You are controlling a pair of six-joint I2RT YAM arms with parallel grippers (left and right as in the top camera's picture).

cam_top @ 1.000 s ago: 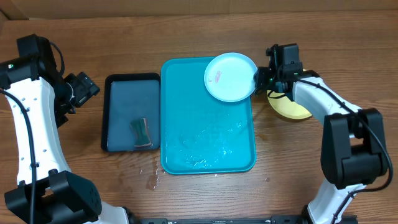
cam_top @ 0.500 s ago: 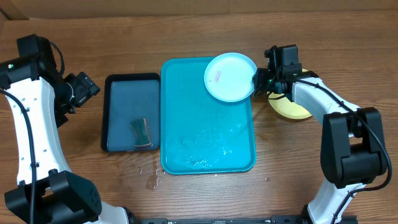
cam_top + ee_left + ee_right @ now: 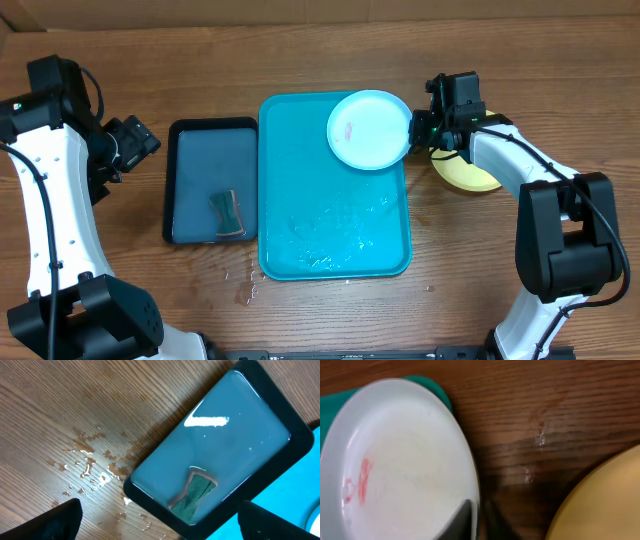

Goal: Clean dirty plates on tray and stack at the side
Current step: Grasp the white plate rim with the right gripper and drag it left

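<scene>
Wooden surface [image 3: 75, 400], scattered water droplets [image 3: 90, 462]. Black rectangular tray [image 3: 300, 425], set square to the table, holding shallow water [image 3: 225, 445]. Green sponge [image 3: 195, 495], pinched at the middle, lying submerged in it. Turquoise tray [image 3: 295, 495] just beside. Left pincer [image 3: 160, 510]: fingers [image 3: 55, 522] spread wide.

Overhead: hangs well above and looks straight down, taking in the whole table [image 3: 460, 310], the turquoise tray [image 3: 300, 160] and the dark tray [image 3: 200, 165].

Left wrist: looks down at a slant from some height onto the dark tray and wet wood, both shared with overhead.

Right wrist: sits very near the pale blue plate [image 3: 369, 127], facing down. Shares with overhead that plate's rim, the turquoise tray's corner and the yellow plate [image 3: 465, 180].
</scene>
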